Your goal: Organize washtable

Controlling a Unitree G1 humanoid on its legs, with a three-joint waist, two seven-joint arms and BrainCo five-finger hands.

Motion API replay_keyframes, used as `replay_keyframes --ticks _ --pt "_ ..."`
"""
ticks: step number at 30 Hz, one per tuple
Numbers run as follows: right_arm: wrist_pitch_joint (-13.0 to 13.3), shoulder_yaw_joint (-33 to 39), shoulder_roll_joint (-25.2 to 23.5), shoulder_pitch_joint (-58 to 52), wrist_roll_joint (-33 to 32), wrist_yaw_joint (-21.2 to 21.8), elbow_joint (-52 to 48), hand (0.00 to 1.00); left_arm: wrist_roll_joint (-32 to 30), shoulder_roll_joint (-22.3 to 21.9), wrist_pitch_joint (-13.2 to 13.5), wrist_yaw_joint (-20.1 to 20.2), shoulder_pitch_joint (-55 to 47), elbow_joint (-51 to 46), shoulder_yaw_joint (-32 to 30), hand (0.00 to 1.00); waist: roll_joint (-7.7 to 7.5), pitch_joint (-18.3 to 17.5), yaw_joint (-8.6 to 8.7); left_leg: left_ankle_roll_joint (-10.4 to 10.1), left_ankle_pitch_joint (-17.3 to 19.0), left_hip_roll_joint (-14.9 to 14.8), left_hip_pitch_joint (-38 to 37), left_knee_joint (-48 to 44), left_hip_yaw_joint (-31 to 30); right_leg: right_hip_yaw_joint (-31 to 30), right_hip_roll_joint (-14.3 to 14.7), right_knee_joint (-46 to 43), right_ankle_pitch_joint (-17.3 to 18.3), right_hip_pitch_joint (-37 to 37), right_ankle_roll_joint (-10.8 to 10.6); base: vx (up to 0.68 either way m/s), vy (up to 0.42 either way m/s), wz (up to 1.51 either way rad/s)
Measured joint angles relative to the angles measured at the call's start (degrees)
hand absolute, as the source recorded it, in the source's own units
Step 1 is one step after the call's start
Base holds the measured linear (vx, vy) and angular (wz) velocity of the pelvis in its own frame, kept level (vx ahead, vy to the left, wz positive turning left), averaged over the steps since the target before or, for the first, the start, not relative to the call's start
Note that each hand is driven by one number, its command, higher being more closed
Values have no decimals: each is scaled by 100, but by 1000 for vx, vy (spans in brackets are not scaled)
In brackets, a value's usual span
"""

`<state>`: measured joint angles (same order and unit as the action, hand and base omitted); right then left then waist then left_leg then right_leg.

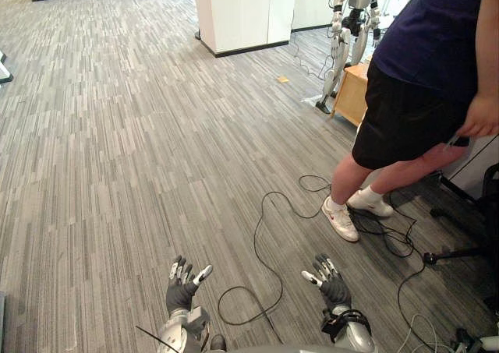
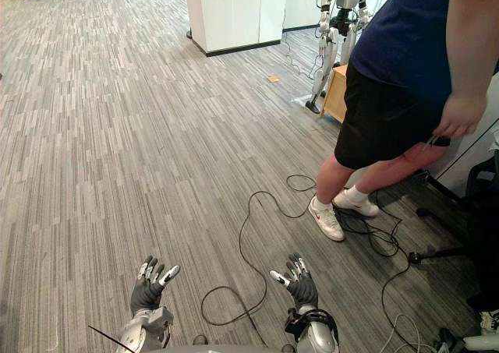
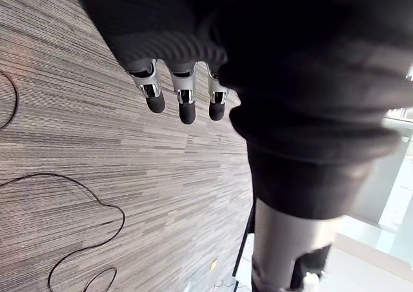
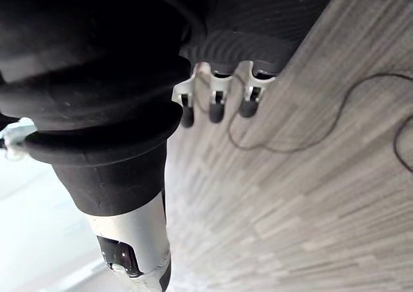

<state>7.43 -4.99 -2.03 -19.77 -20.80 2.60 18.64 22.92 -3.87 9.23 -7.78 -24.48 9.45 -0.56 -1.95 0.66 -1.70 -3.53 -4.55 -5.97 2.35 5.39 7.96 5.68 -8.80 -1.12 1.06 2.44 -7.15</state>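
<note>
My left hand (image 1: 182, 289) hangs low over the grey striped carpet at the bottom of the head views, fingers straight and spread, holding nothing. My right hand (image 1: 331, 284) is level with it a little to the right, also open and empty. Past the left hand's fingers (image 3: 186, 104) I see bare carpet, and the right hand's fingers (image 4: 216, 106) likewise point at carpet. No washtable or any of its items is in view.
A person (image 1: 421, 96) in dark shorts and white shoes stands at the right. Another robot (image 1: 347, 26) stands behind by a wooden box (image 1: 352, 94). A white cabinet (image 1: 242, 14) is farther back. An office chair base (image 1: 460, 252) sits at the far right.
</note>
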Motion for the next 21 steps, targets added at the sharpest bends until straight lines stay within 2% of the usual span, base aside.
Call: replay_keyframes --ticks 2,4,5,6,7,8,9,10,11,12,13,14,15,16,18,19,20,21 --pt "-6 6 37 134 0 -5 66 0 -1 2 2 2 97 -2 -3 0 -69 78 -91 70 67 38 196 -235 -23 120 -87 -117 80 72 -1 51 27 28" --pt "-5 -7 13 399 2 -4 64 0 0 12 1 3 175 -27 -36 0 -140 302 -83 125 413 143 446 -834 -208 306 -247 -456 289 79 31 76 45 48" --pt "-1 -15 9 512 5 -2 61 0 -2 13 -2 12 189 -70 -35 0 -256 407 -84 188 669 239 568 -1247 -305 447 -408 -747 516 77 128 110 111 58" --pt "3 -12 33 580 5 -2 50 0 -2 13 -7 18 193 -111 -16 0 -247 473 -75 262 999 307 649 -1724 -323 571 -530 -1203 684 35 296 152 118 52" --pt "5 -32 60 646 5 0 46 0 -5 12 -8 23 196 -135 -13 0 -190 537 -96 286 1138 304 672 -1866 -362 584 -562 -1668 745 142 398 112 135 35" --pt "13 -115 83 702 3 3 -2 0 -8 17 -25 24 167 -176 -5 0 -206 587 -90 379 1329 346 601 -2013 -394 502 -704 -2757 657 535 642 98 104 20" --pt "24 -173 79 694 2 2 -23 0 -10 33 -30 22 153 -221 -11 0 -214 597 -77 432 1376 377 513 -2014 -448 420 -750 -3230 517 697 857 156 140 42" --pt "46 -259 66 662 0 19 -93 0 -20 97 -30 33 154 -313 37 0 -202 672 -40 530 1442 435 329 -1978 -626 257 -817 -4094 31 1009 1140 269 79 54" --pt "88 -317 33 560 2 55 -122 0 -72 200 -22 53 209 -365 71 0 -212 716 -13 636 1563 394 164 -2007 -807 46 -712 -4605 432 1338 778 294 46 50" --pt "87 -372 16 507 2 99 -144 0 -91 252 -24 53 239 -366 75 0 -218 720 -7 641 1618 365 132 -2031 -858 -12 -577 -4610 703 1439 706 305 11 32" --pt "92 -477 11 408 9 152 -302 0 -112 329 -23 56 322 -366 125 0 -200 730 6 653 1735 320 94 -2064 -921 -174 -292 -4275 993 1679 618 289 6 26" --pt "94 -503 12 352 20 154 -418 0 -119 384 -10 58 405 -361 256 0 -176 745 85 681 1845 319 78 -2082 -986 -275 -66 -3627 1023 1883 498 278 5 29" --pt "105 -491 22 351 21 151 -439 0 -123 411 -11 79 462 -354 358 0 -149 763 112 693 1905 323 65 -2105 -1021 -319 21 -3216 978 1976 425 369 -28 34" --pt "103 -433 43 340 83 134 -438 0 -139 427 -11 132 582 -332 547 0 -100 798 118 731 2050 346 -23 -2146 -1093 -362 91 -2400 766 2114 194 339 -46 36" --pt "97 -418 82 243 151 132 -460 0 -178 418 -2 152 661 -331 797 0 -112 821 156 659 2358 491 -392 -2140 -1273 -375 -5 -1199 236 2095 -3 420 -110 52" --pt "93 -435 87 209 186 132 -492 0 -182 410 7 152 662 -332 839 0 -132 826 172 601 2461 514 -513 -2133 -1298 -357 -47 -1072 145 2086 26 617 -281 76" --pt "86 -472 123 144 228 140 -669 0 -211 380 11 154 658 -323 887 0 -126 820 267 576 2778 517 -863 -2136 -1485 -241 -142 -1409 -175 2114 184 558 -293 70" --pt "86 -479 178 142 240 139 -732 0 -217 343 9 154 638 -322 909 0 -24 794 329 564 2884 397 -1014 -2051 -1574 -130 -116 -1752 -304 2136 233 590 -313 72"
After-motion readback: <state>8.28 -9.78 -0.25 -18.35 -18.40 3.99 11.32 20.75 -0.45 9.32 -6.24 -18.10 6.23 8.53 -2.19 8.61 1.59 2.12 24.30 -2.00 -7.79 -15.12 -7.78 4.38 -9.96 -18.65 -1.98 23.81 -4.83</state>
